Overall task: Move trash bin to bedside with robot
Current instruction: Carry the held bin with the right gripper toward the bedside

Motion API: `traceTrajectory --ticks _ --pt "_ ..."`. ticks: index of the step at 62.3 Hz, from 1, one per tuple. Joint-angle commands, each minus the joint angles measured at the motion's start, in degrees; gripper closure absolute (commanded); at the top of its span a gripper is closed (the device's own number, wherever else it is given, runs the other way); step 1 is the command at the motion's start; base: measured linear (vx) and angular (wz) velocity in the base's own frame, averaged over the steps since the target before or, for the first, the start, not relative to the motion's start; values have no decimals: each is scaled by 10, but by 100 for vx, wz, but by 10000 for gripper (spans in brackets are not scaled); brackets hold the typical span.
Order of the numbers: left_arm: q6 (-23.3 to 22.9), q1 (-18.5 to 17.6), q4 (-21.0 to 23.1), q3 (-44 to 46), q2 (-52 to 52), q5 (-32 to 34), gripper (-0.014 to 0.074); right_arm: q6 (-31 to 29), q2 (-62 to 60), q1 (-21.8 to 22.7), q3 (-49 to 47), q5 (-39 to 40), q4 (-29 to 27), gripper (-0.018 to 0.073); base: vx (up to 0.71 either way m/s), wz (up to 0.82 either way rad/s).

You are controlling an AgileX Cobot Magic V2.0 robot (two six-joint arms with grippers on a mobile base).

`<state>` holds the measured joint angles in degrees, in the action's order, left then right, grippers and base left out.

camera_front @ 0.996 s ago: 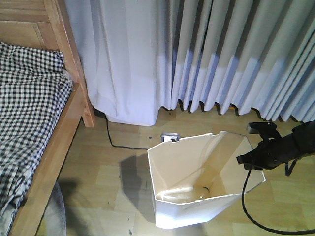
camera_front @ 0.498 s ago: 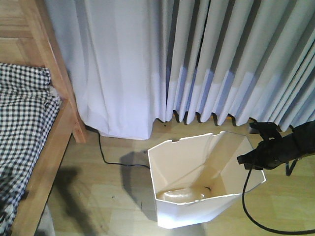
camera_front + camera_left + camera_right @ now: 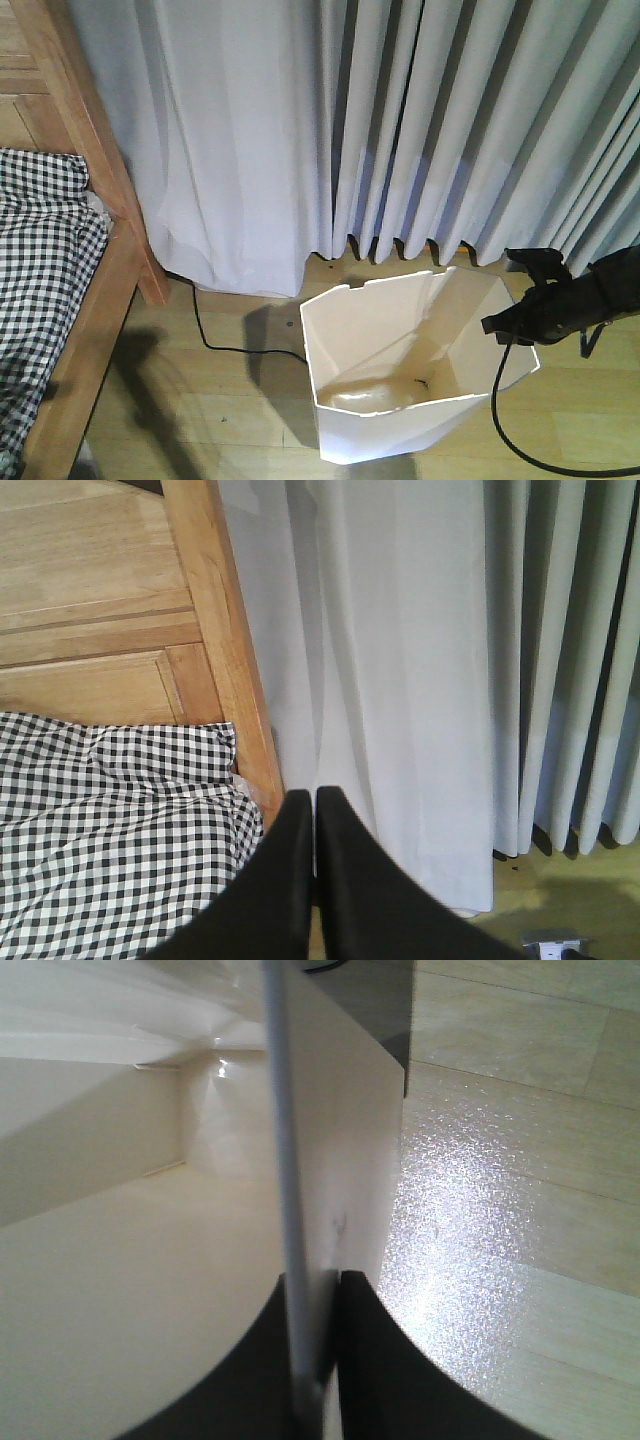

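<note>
Trash bin [image 3: 372, 436]: thin white plastic, octagonal rim, pinched in right jaws.

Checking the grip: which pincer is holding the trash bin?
The right pincer, clamped on the trash bin's wall; the left pincer is shut on nothing beside the bed.

Left gripper [image 3: 313, 798]: two black fingers [image 3: 290, 860] rise from the bottom edge, pressed together along a thin seam, nothing between them. Behind and to their left stands the bed [image 3: 120, 660]: a light wooden headboard [image 3: 90, 600] with a panelled face, bounded by a slanting post [image 3: 225, 650]. Black-and-white checked bedding [image 3: 110, 830] lies against the headboard and reaches the post. Pale grey curtain [image 3: 420, 680] hangs in folds at right, down to the yellowish floor [image 3: 560, 890]. A small white socket block [image 3: 557, 945] shows at the bottom edge.
</note>
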<state>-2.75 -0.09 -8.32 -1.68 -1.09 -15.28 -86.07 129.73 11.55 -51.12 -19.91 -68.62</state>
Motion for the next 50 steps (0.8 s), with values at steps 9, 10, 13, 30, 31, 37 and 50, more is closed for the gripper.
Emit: traceTrajectory --ticks 9,10,13,30,31,37,50 --pt "-5 -3 -2 -17 -6 42 602 6 -43 2 -10 -80 -25 565 1 0" --pt "-5 -3 -2 -17 -6 42 602 6 -43 2 -10 -80 -25 565 0 0" --pt "-5 -3 -2 -17 -6 42 602 6 -43 2 -10 -80 -25 565 0 0" --pt "-5 -3 -2 -17 -6 42 602 6 -43 2 -10 -80 -25 565 0 0" --pt "-5 -3 -2 -17 -6 42 602 6 -43 2 -10 -80 -25 565 0 0" --pt "-5 -3 -2 -17 -6 42 602 6 -43 2 -10 -80 -25 565 0 0" --pt "-5 -3 -2 -17 -6 42 602 6 -43 2 -10 -80 -25 565 0 0"
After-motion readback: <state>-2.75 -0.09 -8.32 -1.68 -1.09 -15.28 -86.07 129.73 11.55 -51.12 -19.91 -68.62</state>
